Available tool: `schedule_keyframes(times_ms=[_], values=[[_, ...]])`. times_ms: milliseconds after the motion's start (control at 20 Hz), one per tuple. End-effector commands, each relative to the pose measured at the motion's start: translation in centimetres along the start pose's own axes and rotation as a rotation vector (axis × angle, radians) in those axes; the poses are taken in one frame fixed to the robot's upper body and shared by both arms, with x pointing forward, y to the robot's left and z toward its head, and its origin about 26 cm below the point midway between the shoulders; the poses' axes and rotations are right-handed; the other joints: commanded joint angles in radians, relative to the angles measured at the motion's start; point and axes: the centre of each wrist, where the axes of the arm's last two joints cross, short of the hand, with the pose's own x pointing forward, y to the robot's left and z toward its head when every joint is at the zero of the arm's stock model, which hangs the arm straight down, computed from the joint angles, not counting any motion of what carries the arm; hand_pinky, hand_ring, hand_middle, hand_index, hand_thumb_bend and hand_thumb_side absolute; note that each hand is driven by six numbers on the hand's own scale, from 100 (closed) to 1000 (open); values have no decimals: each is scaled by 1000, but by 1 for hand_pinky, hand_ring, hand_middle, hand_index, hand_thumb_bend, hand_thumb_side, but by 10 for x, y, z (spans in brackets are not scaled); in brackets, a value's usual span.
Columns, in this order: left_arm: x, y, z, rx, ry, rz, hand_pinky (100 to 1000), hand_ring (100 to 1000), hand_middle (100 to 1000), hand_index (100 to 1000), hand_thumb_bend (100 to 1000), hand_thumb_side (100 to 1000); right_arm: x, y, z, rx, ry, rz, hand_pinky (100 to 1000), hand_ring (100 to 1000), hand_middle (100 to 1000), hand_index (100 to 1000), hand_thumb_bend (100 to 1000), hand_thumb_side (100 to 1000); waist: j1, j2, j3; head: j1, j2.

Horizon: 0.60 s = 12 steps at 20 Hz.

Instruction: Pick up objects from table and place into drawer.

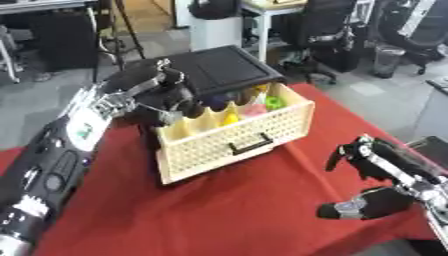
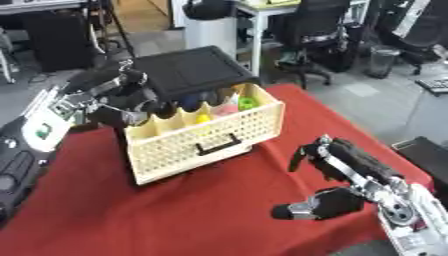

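A cream perforated drawer (image 1: 219, 145) with a black handle (image 1: 250, 144) stands pulled out of a black cabinet (image 1: 219, 67) on the red table (image 1: 219, 215). Its compartments hold a yellow thing (image 1: 229, 119), a pink thing (image 1: 254, 110), a green thing (image 1: 275, 103) and a dark blue thing (image 1: 216, 103). My left hand (image 1: 162, 95) hovers over the drawer's back left corner; whatever lies under it is hidden. My right hand (image 2: 354, 167) hovers over the table's lower right, relaxed and holding nothing, thumb (image 2: 302, 210) stretched out toward the left.
The table's right edge runs beyond my right hand. Beyond the table are office chairs (image 1: 328, 30), a white desk (image 1: 262, 15) and grey floor. Bare red cloth lies in front of the drawer.
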Motion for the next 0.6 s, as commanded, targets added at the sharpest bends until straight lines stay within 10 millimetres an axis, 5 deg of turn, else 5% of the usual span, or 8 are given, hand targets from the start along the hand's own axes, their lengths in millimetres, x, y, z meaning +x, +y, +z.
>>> schedule_keyframes(times_ms=[50,150,400,600], values=[[2,13,-4,-65,-109,-53,160,325,278,555,141,107,1,-6,-1,-9,-11,11,317,100,100,602,890,702,-4,-9,-1,-1,4],[3,13,-5,-54,-117,-47,167,358,313,574,273,100,2,-6,-1,-9,-11,11,318,100,100,602,890,702,-4,-9,0,0,4],[3,13,-5,-25,-130,-18,170,364,323,583,304,100,2,-6,-1,-10,-12,11,318,100,100,602,890,703,-5,-9,0,0,3],[3,14,-3,-6,-133,4,181,373,335,593,309,213,2,-6,-1,-10,-11,10,318,100,100,602,890,704,-6,-9,1,0,2]])
